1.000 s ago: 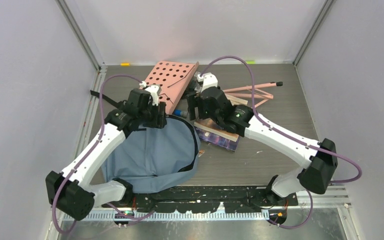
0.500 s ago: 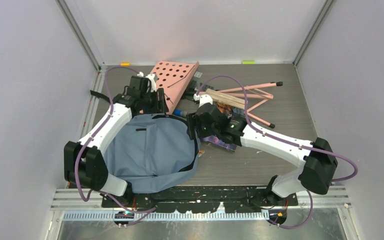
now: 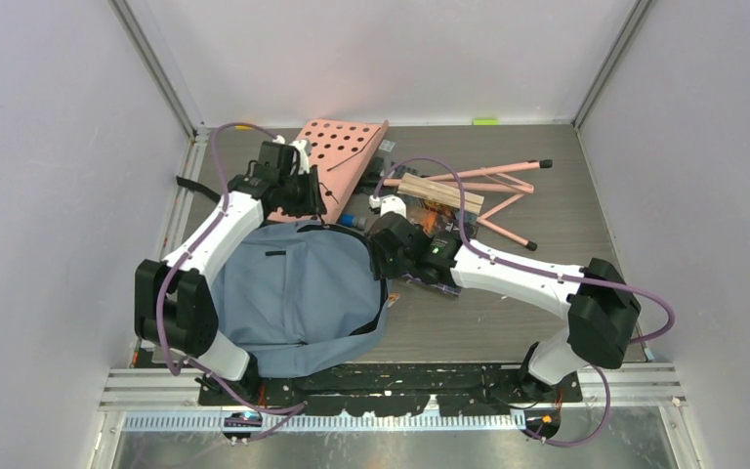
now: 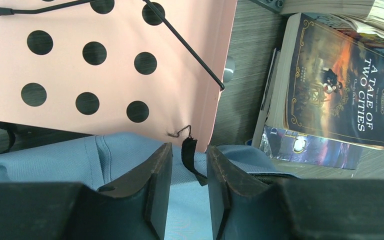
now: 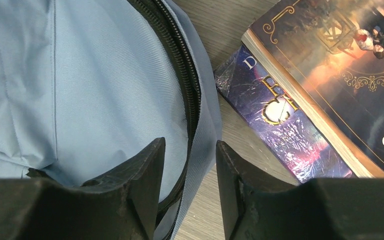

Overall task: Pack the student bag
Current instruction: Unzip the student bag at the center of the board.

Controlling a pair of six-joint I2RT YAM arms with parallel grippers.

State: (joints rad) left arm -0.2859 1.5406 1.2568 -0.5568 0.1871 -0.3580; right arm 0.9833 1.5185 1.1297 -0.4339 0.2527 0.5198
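Beside student bag (image 3: 293, 293) | book (image 4: 340, 80) reads "A TALE OF TWO CITIES" | left tool (image 4: 187, 150), right tool (image 5: 190, 145): both ajar

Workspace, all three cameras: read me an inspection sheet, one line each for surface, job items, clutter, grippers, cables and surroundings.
Surface: grey wood-grain table; no damage seen.
Job's things: student bag lies flat, near left; A Tale of Two Cities is stacked on a purple book beside the bag's right edge.
Clutter: pink perforated board, pink rods and wood strips at the far side.
Grippers: left gripper, jaws open astride a black tab at the bag's far edge; right gripper, jaws open astride the zipper edge.
Cables: purple cables loop off both arms; no snag seen.
Surroundings: plain pale walls, metal frame posts.
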